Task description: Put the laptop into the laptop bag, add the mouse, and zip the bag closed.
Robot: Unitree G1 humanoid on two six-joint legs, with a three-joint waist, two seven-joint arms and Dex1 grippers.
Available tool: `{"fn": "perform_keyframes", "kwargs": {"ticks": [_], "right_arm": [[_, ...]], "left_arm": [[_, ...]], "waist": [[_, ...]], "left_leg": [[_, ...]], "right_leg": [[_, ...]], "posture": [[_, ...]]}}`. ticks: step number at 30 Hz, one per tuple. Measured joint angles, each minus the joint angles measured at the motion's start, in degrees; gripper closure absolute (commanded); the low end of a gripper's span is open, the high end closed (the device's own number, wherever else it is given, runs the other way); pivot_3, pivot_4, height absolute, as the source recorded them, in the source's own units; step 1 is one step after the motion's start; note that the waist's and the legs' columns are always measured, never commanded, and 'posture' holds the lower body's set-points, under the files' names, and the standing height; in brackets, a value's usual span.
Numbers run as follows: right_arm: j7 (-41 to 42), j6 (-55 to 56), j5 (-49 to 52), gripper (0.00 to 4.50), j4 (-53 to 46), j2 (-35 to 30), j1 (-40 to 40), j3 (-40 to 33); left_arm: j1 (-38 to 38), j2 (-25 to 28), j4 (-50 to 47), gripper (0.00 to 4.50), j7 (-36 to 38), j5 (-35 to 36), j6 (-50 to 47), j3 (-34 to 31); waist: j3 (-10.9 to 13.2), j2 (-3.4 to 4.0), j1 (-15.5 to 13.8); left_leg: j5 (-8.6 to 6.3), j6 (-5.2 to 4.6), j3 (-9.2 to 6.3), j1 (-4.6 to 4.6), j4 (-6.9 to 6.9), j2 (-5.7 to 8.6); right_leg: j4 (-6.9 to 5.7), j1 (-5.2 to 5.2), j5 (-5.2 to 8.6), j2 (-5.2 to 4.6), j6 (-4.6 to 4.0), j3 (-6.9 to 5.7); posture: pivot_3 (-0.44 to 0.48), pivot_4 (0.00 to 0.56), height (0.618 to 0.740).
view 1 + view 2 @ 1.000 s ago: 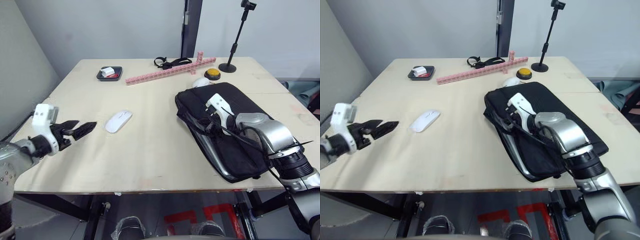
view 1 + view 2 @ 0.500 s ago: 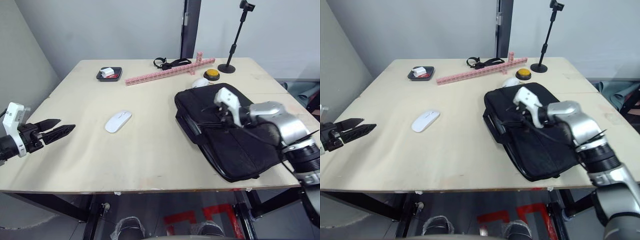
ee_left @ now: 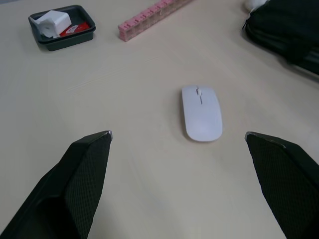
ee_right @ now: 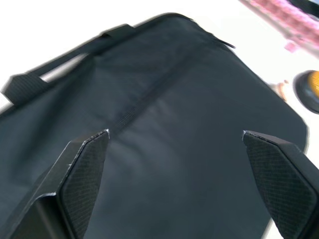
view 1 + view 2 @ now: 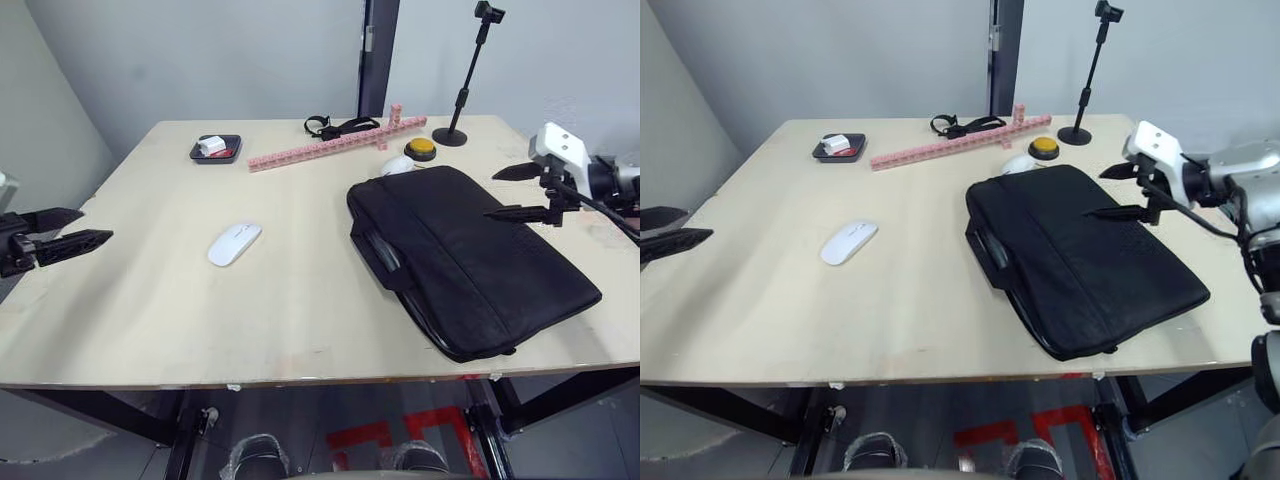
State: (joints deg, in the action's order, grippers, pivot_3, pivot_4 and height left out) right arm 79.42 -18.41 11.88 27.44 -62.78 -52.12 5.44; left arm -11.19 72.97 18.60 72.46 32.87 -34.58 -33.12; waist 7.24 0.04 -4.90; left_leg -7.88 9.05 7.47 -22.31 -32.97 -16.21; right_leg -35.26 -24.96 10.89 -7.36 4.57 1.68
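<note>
The black laptop bag lies flat on the right half of the table, its strap handles toward the middle. The laptop is hidden. On the bare wood left of the bag rests the white mouse, seen again in the left wrist view as the mouse. My left gripper hovers open at the table's left edge, well short of the mouse. Above the bag's far right corner, my right gripper stands open and empty, and in its wrist view the right gripper looks down on the bag's top face.
At the back stand a black tray with a white block, a pink block strip, a black strap, an orange button, a white egg-shaped lump and a black stand.
My right gripper has opened, let go of the bag's edge and swung up to the right. The bag has dropped flat. My left arm has drawn back left, away from the mouse.
</note>
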Motion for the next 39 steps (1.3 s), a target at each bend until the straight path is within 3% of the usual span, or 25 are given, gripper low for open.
{"fn": "perform_keyframes", "kwargs": {"ticks": [10,17,23,31,39], "right_arm": [[2.6,6.6,-5.7,0.04,11.3,1.3,-8.2,0.3],[0.2,10.2,-4.7,0.04,11.7,7.6,-7.9,-1.7],[-0.1,3.7,8.1,0.04,-2.2,15.1,-0.9,-9.5],[-5.7,-16.1,28.0,0.04,-24.0,22.8,6.6,-13.8],[-7.6,-22.4,34.2,0.04,-30.2,22.6,8.9,-14.4]], "left_arm": [[-6.7,1.3,6.0,0.00,3.5,-3.4,3.9,6.4],[-4.7,-0.7,3.8,0.00,2.5,-3.3,3.1,5.5],[2.6,-6.9,-2.4,0.00,-2.0,-2.0,0.7,-0.2],[10.2,-17.1,-15.6,0.00,-10.5,0.7,-3.2,-4.3],[15.8,-22.2,-25.0,0.00,-17.0,1.8,-3.8,-6.5]], "waist": [[0.0,-0.01,0.2],[0.0,-0.02,0.7],[0.0,-0.07,0.5],[-0.1,-0.15,-0.5],[-0.2,-0.23,-0.5]], "left_leg": [[-0.08,-0.15,-0.01,-0.21,-0.17,0.00],[-0.10,-0.26,-0.05,-0.56,-0.35,0.00],[-0.11,-0.30,-0.14,-0.57,-0.39,0.00],[-0.10,-0.30,-0.20,-0.48,-0.42,0.00],[-0.11,-0.28,-0.20,-0.43,-0.39,0.00]], "right_leg": [[-0.09,-0.13,0.10,0.01,-0.94,-0.04],[-0.13,-0.29,0.03,0.01,-1.49,-0.07],[-0.14,-0.29,0.01,0.03,-1.59,-0.14],[-0.15,-0.19,0.01,0.03,-1.62,-0.17],[-0.10,-0.13,0.01,0.03,-1.61,-0.17]], "posture": [[0.000,0.150,0.740],[0.000,0.150,0.740],[0.000,0.150,0.740],[0.000,0.150,0.740],[0.000,0.150,0.740]]}}
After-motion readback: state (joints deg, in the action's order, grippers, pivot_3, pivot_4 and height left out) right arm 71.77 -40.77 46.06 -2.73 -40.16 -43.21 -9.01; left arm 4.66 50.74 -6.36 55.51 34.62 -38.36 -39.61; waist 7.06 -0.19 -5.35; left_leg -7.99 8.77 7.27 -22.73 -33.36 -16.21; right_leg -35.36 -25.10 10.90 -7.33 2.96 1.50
